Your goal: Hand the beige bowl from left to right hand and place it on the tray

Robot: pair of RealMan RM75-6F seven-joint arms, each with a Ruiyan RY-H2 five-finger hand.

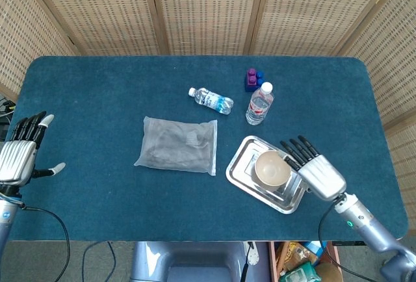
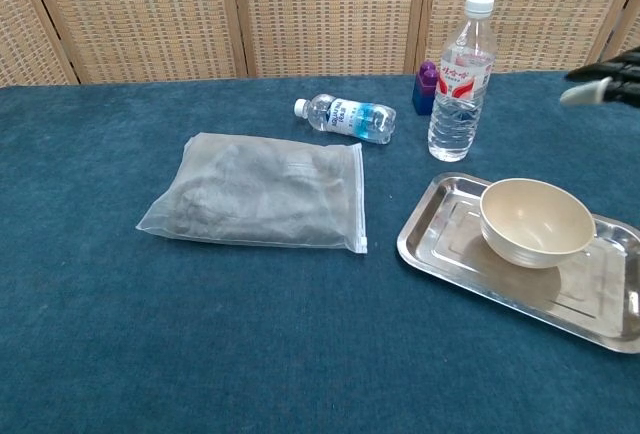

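Head view: beige bowl [image 1: 272, 169] sits mid-tray [image 1: 242, 170], right hand [image 1: 318, 171] just beside.

— What colours sit around the tray [image 2: 455, 259]?

— The tray is shiny silver; the bowl [image 2: 536, 221] on it is plain beige. The tablecloth [image 2: 250, 344] under it is deep teal.

— Beyond the tray?

— A clear bottle [image 2: 460, 66] with a white cap and red-and-white label, and purple and blue blocks [image 1: 253, 79]. Left of the tray, a translucent grey bag [image 2: 260, 192]. Behind, woven tan screens [image 1: 208, 9].
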